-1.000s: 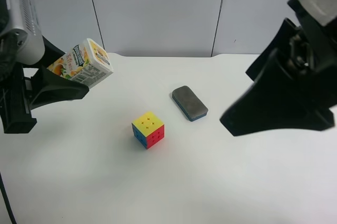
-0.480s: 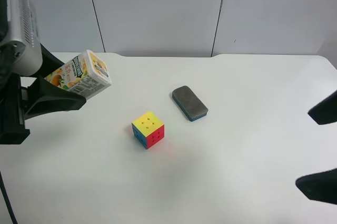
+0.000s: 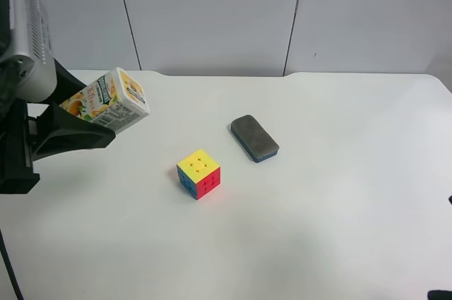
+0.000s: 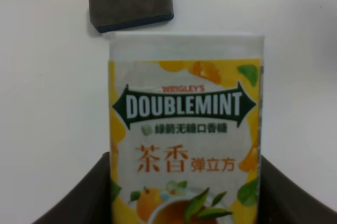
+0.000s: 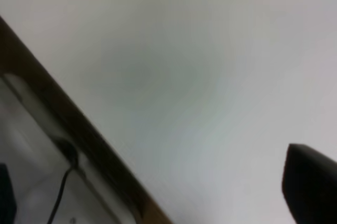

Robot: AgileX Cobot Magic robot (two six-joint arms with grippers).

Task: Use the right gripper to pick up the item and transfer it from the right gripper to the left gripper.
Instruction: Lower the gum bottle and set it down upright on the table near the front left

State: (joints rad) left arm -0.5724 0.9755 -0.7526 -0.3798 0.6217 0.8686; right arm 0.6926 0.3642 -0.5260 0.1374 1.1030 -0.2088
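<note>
The item, a white carton with orange fruit print (image 3: 109, 101), is held tilted above the table's left side by the left gripper (image 3: 90, 115), black fingers under a silver-grey housing. In the left wrist view the carton (image 4: 184, 103) fills the middle, with dark fingers (image 4: 79, 197) against both its sides. The right gripper (image 3: 446, 245) shows only as two small dark tips, set apart, at the exterior high view's right edge, far from the carton. The right wrist view shows one black fingertip (image 5: 310, 182) over blurred white table and holds nothing.
A multicoloured puzzle cube (image 3: 198, 173) stands mid-table. A dark grey eraser block (image 3: 254, 138) lies behind it to the right, and it also shows in the left wrist view (image 4: 131, 2). The right wrist view shows the table's brown edge (image 5: 79, 124).
The arm at the exterior high view's right has drawn back and almost left that view. The carton and the left gripper holding it settled slightly lower a second ago, then stayed still.
</note>
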